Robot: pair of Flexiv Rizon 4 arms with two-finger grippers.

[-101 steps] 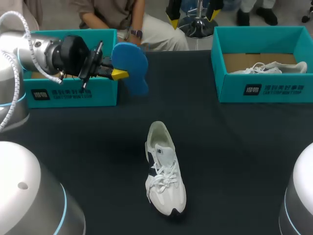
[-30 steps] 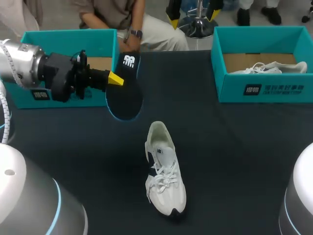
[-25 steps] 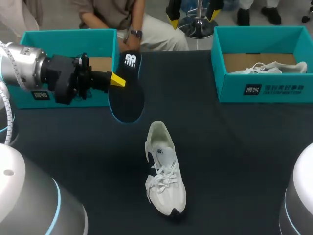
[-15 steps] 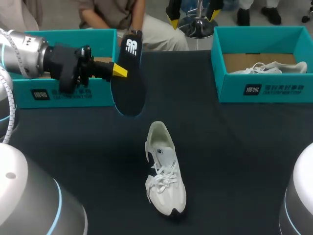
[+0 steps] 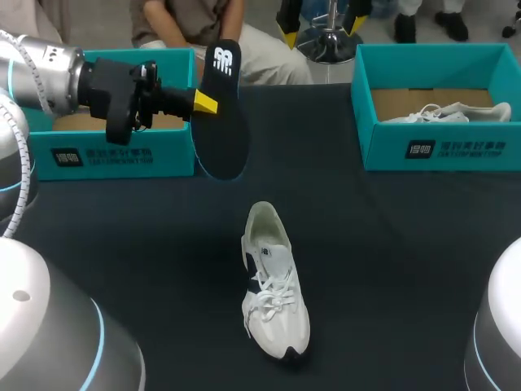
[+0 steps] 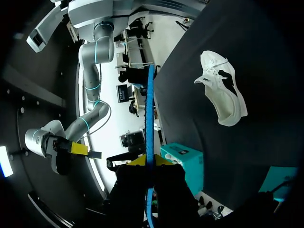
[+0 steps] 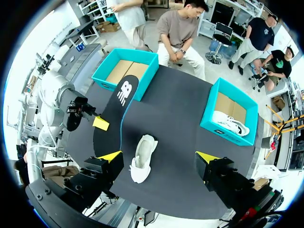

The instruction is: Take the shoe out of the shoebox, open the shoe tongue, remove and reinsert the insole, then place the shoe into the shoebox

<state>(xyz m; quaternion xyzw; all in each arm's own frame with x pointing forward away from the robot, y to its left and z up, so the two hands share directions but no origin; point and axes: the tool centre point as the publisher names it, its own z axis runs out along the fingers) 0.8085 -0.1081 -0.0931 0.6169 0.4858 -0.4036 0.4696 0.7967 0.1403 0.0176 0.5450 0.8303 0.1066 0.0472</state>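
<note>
The head view shows the broad dark face of the insole (image 5: 220,130), with a white logo at one end. The left wrist view shows the same insole (image 6: 150,109) edge-on, as a thin blue strip. Only the right wrist view shows the right gripper (image 7: 157,156), which hangs clear of the shoe (image 7: 142,159).

The white shoe (image 5: 274,281) stands on its sole on the black table (image 5: 391,244). Its long axis runs almost straight away from the robot, toe nearest the robot, heel farthest. The insole is in the air beyond the shoe's heel and to its left, apart from it. Its long axis runs roughly in line with the shoe's, the logo end farthest from the shoe.

The left gripper (image 5: 205,102) is clamped on the insole's edge, a yellow tip on either face. The right gripper's fingers stand wide apart, holding nothing.

A teal left box (image 5: 122,151) lies beyond the shoe to its left. A teal right box (image 5: 440,147) beyond it to the right holds a second shoe (image 5: 444,112).
</note>
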